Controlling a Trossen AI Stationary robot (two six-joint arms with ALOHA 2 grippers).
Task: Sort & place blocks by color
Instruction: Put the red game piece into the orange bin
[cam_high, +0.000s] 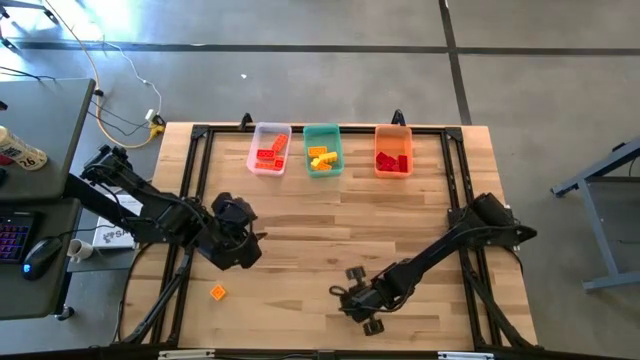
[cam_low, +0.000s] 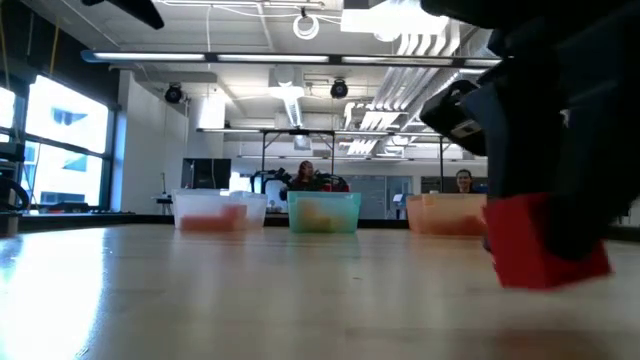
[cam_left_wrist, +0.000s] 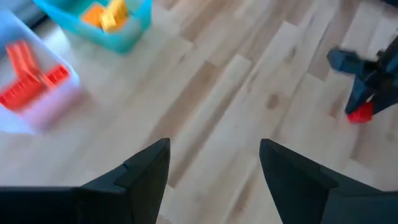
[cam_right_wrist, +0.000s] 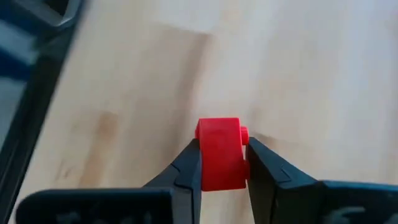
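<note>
Right gripper (cam_right_wrist: 221, 163) low at bottom centre of high view, clamped on red block (cam_right_wrist: 219, 152). Left gripper (cam_left_wrist: 214, 171) centre-left, fingers spread, empty. Orange block (cam_high: 218, 293) loose lower left. Wood table (cam_high: 300, 220); three bins along top edge. Office behind.

Wooden table (cam_high: 300, 230): three bins (cam_high: 322, 149) top centre; lone orange block (cam_high: 218, 293) lower left.

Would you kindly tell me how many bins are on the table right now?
3, in a row along the far edge: the clear bin leftmost, the teal bin in the middle, the orange bin rightmost. None appears hidden.
</note>
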